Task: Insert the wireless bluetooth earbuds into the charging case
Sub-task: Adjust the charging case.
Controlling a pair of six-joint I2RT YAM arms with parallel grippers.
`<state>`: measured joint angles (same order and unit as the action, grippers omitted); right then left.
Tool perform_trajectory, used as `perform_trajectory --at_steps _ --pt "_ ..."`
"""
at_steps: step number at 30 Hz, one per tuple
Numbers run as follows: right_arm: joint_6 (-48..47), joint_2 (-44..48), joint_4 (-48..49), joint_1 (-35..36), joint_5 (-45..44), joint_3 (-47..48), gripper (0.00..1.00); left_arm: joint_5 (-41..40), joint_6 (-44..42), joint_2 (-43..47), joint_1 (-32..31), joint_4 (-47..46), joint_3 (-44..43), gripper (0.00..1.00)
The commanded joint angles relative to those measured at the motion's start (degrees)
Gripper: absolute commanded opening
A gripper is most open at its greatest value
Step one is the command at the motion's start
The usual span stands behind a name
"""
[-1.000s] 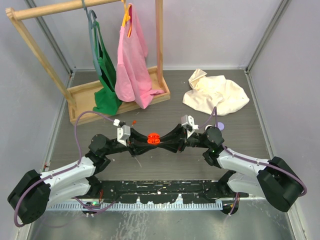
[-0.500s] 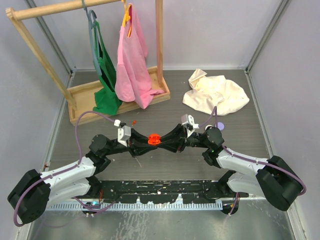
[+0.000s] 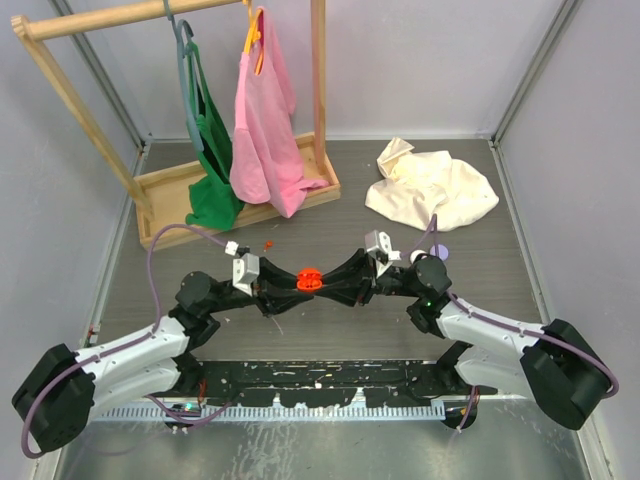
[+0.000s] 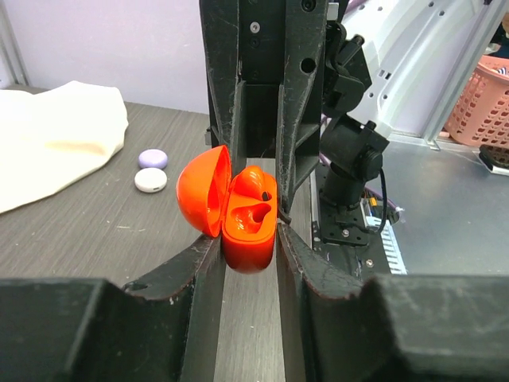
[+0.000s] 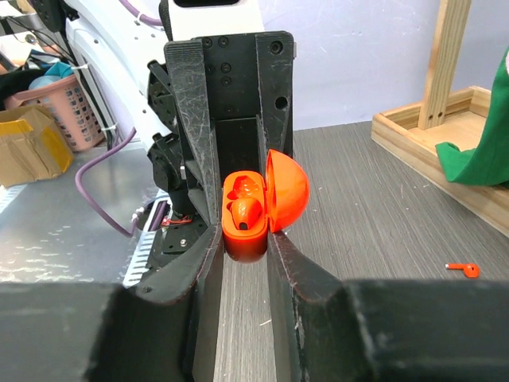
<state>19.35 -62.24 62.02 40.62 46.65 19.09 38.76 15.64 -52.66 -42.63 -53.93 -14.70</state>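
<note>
While left claw point(image 4: 248, 235) and right claw point(image 5: 244, 235) pinched the open charging case point(image 4: 242, 219), a loose red earbud point(image 5: 463, 270) likely needed fetching next.

No legible text or markings

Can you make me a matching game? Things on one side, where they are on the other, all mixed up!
Things:
1. orange case
2. tiny orange earbud
3. pink shirt
4. cream cloth

Places:
A. hanging on the wooden rack
B. heaped on the table
C. pinched between jaws, lid open
D. lying loose on the table

Pairs: 1-C, 2-D, 3-A, 4-B
</note>
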Motion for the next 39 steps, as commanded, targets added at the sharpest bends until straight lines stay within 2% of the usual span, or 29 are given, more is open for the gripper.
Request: perform_trajectory --at_steps 1,8,14,18,21,23,26,29,35,39 --pt "-1.82 2.36 -1.39 -0.91 -0.74 1.82 0.01 -1.12 -0.86 2.95 0.05 -2.27 0.18 0.33" --pt "-1.89 2.36 -1.99 -1.07 -0.40 2.00 0.01 -1.32 -0.92 4.20 0.09 -1.01 0.59 0.34" --pt "-2.00 2.76 -2.31 -1.25 -0.59 1.78 0.01 -1.70 -1.09 4.45 0.01 -0.61 0.89 0.30" --pt "-2.34 3.05 -3.05 -1.43 -0.60 1.73 0.01 -2.34 -1.15 4.80 0.01 -0.24 1.15 0.23" --pt "-2.50 2.86 -3.42 -1.47 -0.15 1.89 0.01 -2.81 -1.05 5.06 0.04 0.42 0.96 0.08" --pt "-2.48 2.45 -3.37 -1.44 0.30 2.06 0.06 -2.54 -0.92 4.70 0.01 0.58 0.54 0.01" --pt "-2.12 1.81 -2.65 -1.44 0.45 1.96 0.20 -2.05 0.01 3.79 0.01 -0.72 0.12 0.00" --pt "-1.18 0.99 -0.98 -1.44 0.44 1.68 0.29 -1.90 0.93 2.68 0.00 -2.83 -0.12 0.00" --pt "0.46 -0.75 1.38 -1.38 1.02 1.54 0.40 -1.69 2.30 0.80 -0.02 -6.01 -0.58 0.00" --pt "1.09 -1.58 2.45 -1.35 1.50 1.65 0.42 -1.54 2.46 0.46 -0.08 -6.35 -0.68 0.00"
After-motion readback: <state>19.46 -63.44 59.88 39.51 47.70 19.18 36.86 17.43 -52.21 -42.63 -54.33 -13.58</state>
